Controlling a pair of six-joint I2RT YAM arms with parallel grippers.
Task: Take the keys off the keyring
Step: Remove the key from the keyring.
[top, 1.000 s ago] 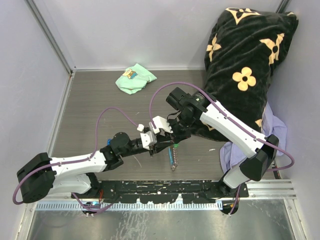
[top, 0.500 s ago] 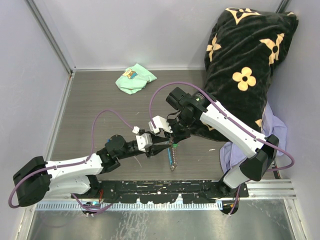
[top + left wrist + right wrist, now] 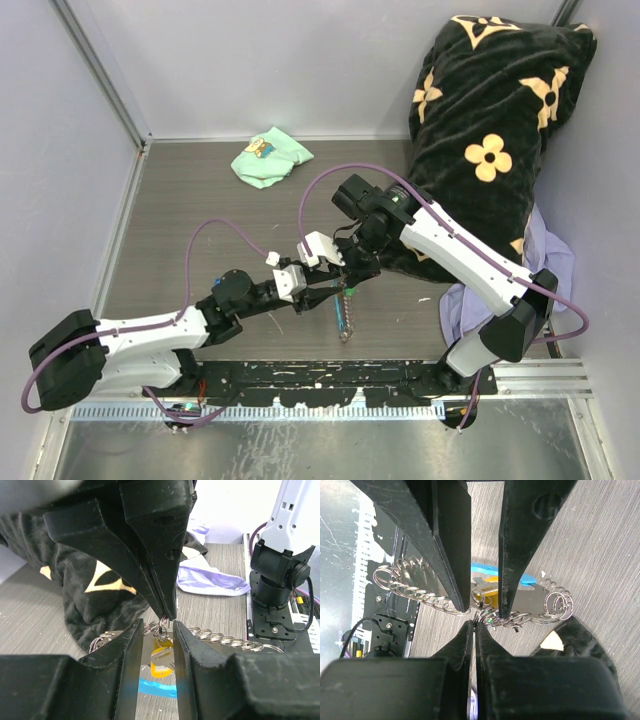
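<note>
My right gripper [image 3: 473, 623] is shut on the small silvery keyring [image 3: 479, 614] and holds it well above the table; it also shows in the top view [image 3: 347, 276]. A yellow-tagged key [image 3: 162, 660] hangs from the ring [image 3: 162, 626]. My left gripper [image 3: 157, 628] is open, with its fingers [image 3: 452, 555] either side of that key and a gap to it on both sides. The link chain [image 3: 225, 641] trails off the ring, seen in the top view [image 3: 343, 318]. The sky-blue fob [image 3: 157, 687] lies below. A green tag [image 3: 491, 621] shows by the ring.
A mint-green cloth [image 3: 268, 157] lies at the back of the table. A black flowered blanket [image 3: 490, 130] fills the back right, with a lilac cloth [image 3: 555, 262] under it. A black rail [image 3: 330, 375] runs along the near edge. Walls close the left and back.
My left arm has shifted slightly at the same height and its gripper has opened a little wider around the key under the ring. My right gripper has held still with the ring.
</note>
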